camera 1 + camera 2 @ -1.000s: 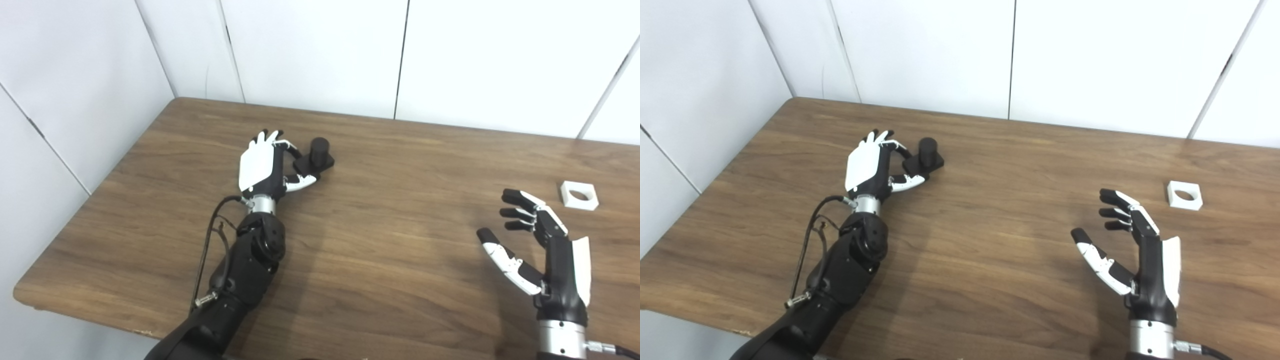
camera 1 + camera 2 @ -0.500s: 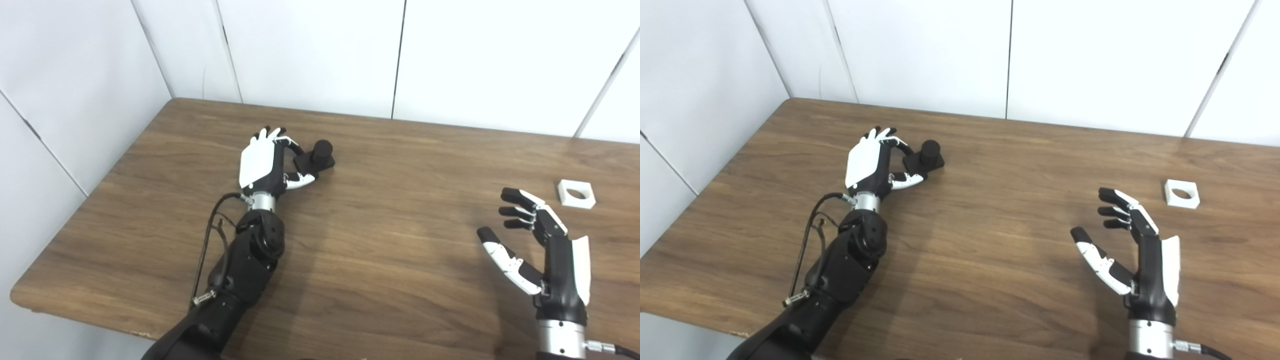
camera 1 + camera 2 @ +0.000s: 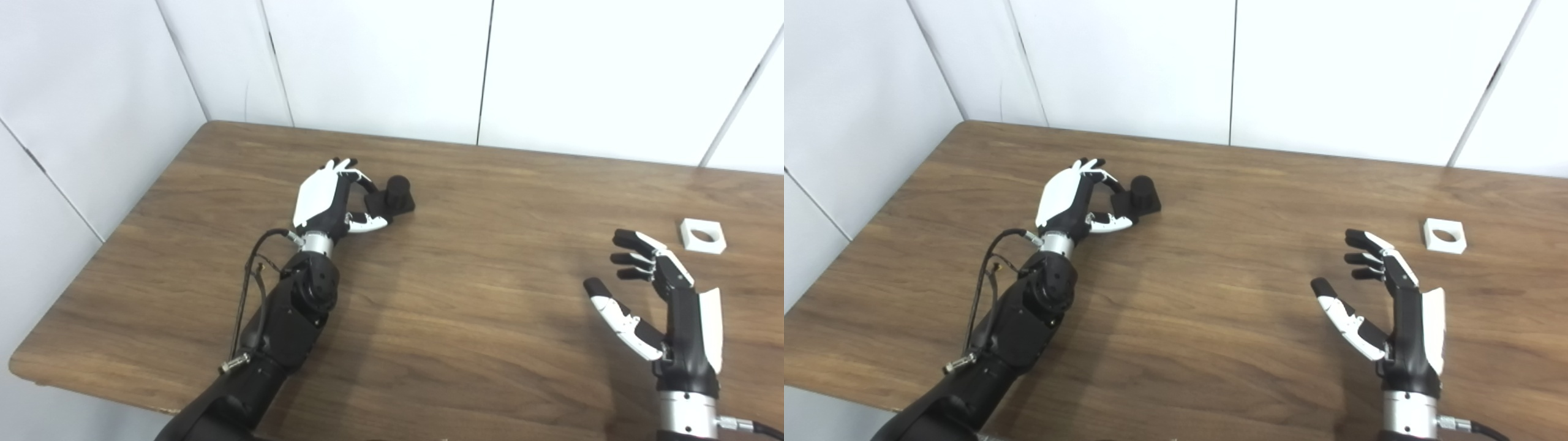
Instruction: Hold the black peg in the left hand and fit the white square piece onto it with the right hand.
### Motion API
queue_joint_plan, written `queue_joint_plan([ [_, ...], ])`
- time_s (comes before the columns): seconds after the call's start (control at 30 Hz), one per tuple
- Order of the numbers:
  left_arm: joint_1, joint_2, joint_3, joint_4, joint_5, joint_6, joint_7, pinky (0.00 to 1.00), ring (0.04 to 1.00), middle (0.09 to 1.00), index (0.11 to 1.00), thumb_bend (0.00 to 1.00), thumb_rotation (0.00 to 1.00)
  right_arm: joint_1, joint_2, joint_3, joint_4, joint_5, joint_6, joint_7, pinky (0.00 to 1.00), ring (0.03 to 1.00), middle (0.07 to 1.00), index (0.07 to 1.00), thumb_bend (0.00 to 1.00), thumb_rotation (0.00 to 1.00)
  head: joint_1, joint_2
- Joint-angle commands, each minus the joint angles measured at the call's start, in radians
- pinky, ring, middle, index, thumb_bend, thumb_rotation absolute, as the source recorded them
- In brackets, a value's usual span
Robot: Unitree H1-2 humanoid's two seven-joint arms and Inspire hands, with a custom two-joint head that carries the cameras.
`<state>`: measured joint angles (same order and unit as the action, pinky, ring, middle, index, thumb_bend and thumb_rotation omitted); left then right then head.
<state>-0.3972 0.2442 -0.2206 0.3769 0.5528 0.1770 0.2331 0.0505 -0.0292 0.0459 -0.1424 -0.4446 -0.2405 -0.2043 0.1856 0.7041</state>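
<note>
Left robot hand (image 3: pixel 331 199) pinches the black peg (image 3: pixel 392 201) at its base edge; lifting could tip it out; right robot hand (image 3: pixel 658 300) hangs open.

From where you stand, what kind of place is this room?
Probably a lab or test room, not a home. A bare wooden table stands against plain white wall panels, and it carries only test parts: a black peg and a white square piece.

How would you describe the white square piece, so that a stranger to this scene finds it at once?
Start at the brown wooden table and go to its right side, beyond the open right hand. The white square piece lies flat there, alone and untouched. It is the only white block, and it has a round hole through its middle.
</note>
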Motion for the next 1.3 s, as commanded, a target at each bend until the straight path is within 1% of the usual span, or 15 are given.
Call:
queue_joint_plan([
  [0.0,0.029,-0.019,-0.066,0.002,0.005,-0.026,-0.088,0.99,0.992,0.922,0.487,0.52,0.09,0.031,-0.012,-0.008,-0.008,0.002,-0.010,-0.003,0.58,0.669,0.742,0.744,0.57,0.43,-0.002,0.001],
  [0.13,0.039,-0.025,-0.100,-0.002,-0.003,-0.050,-0.111,1.00,0.995,0.924,0.487,0.52,0.09,0.031,-0.013,-0.010,-0.015,0.008,0.002,0.005,0.59,0.677,0.746,0.746,0.57,0.43,-0.009,0.003],
  [0.2,0.046,-0.024,-0.118,-0.014,-0.015,-0.063,-0.134,1.00,0.999,0.929,0.488,0.52,0.09,0.032,-0.012,-0.011,-0.019,0.003,0.010,0.006,0.59,0.676,0.746,0.747,0.58,0.44,-0.009,0.003],
  [0.37,0.055,0.000,-0.164,-0.035,-0.063,-0.131,-0.220,1.00,1.000,0.968,0.491,0.52,0.09,0.031,-0.010,-0.010,-0.027,0.000,0.018,0.006,0.57,0.664,0.745,0.750,0.57,0.44,-0.009,0.003],
  [0.4,0.056,0.006,-0.174,-0.035,-0.072,-0.151,-0.237,1.00,1.000,0.972,0.491,0.52,0.09,0.031,-0.009,-0.010,-0.030,-0.001,0.023,0.007,0.56,0.663,0.745,0.750,0.58,0.45,-0.032,0.010],
  [0.5,0.057,0.028,-0.209,-0.046,-0.067,-0.196,-0.275,1.00,1.000,0.980,0.493,0.51,0.09,0.028,-0.006,-0.009,-0.039,-0.013,0.038,0.006,0.57,0.662,0.744,0.749,0.58,0.46,-0.054,0.014],
  [0.57,0.060,0.038,-0.228,-0.060,-0.059,-0.211,-0.288,1.00,1.000,0.980,0.493,0.51,0.09,0.027,-0.006,-0.009,-0.041,-0.015,0.042,0.006,0.58,0.665,0.744,0.749,0.59,0.46,-0.054,0.014],
  [0.6,0.062,0.044,-0.237,-0.067,-0.056,-0.218,-0.294,1.00,1.000,0.982,0.494,0.51,0.09,0.026,-0.005,-0.007,-0.043,-0.017,0.044,0.006,0.58,0.667,0.745,0.750,0.58,0.45,-0.075,0.016],
  [0.73,0.067,0.062,-0.269,-0.091,-0.048,-0.257,-0.311,1.00,1.000,0.977,0.494,0.51,0.09,0.025,-0.002,-0.004,-0.054,-0.021,0.057,0.006,0.58,0.671,0.749,0.752,0.57,0.44,-0.083,0.017],
  [0.8,0.071,0.074,-0.286,-0.108,-0.049,-0.281,-0.326,1.00,1.000,0.978,0.493,0.51,0.09,0.023,0.001,-0.004,-0.059,-0.023,0.062,0.005,0.58,0.670,0.750,0.752,0.57,0.44,-0.109,0.021],
  [0.9,0.077,0.084,-0.299,-0.127,-0.054,-0.306,-0.343,1.00,1.000,0.975,0.493,0.51,0.09,0.021,0.003,-0.005,-0.062,-0.022,0.067,0.003,0.59,0.669,0.749,0.751,0.56,0.44,-0.122,0.022],
  [1.1,0.092,0.102,-0.325,-0.185,-0.054,-0.315,-0.397,1.00,1.000,0.982,0.492,0.51,0.09,0.015,0.007,-0.014,-0.068,-0.016,0.066,-0.008,0.58,0.667,0.745,0.744,0.56,0.39,-0.133,0.026],
  [1.27,0.105,0.117,-0.348,-0.243,-0.021,-0.310,-0.431,1.00,1.000,0.981,0.493,0.51,0.09,0.014,0.006,-0.023,-0.077,-0.017,0.074,-0.008,0.57,0.658,0.740,0.742,0.56,0.43,-0.143,0.031],
])
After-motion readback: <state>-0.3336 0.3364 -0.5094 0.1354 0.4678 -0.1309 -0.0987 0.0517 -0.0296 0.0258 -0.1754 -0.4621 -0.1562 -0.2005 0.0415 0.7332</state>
